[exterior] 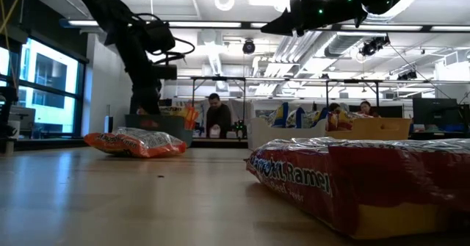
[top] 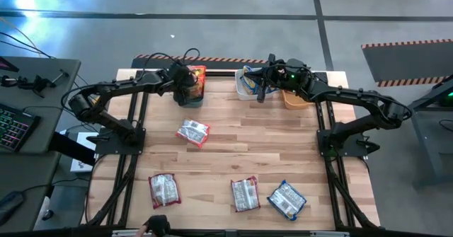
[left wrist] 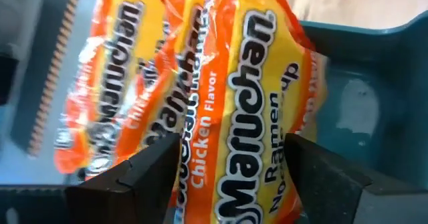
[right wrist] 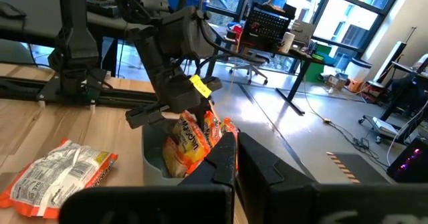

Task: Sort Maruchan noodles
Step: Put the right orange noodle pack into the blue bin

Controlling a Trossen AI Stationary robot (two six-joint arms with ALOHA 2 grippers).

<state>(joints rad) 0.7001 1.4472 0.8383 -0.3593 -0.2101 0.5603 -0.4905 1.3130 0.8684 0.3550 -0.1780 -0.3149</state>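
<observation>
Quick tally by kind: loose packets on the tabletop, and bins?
Loose packets on the table: 4
Bins: 3 (teal bin, white bin, orange bin)
Total: 7; packets inside bins can't be counted.

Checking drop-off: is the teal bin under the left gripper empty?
No. The teal bin holds upright orange Maruchan packets, with the left gripper open above them.

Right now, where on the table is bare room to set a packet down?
Bare wood lies right of the middle packet, up to the right arm's base. The far edge is crowded with bins, the near edge with three packets.
</observation>
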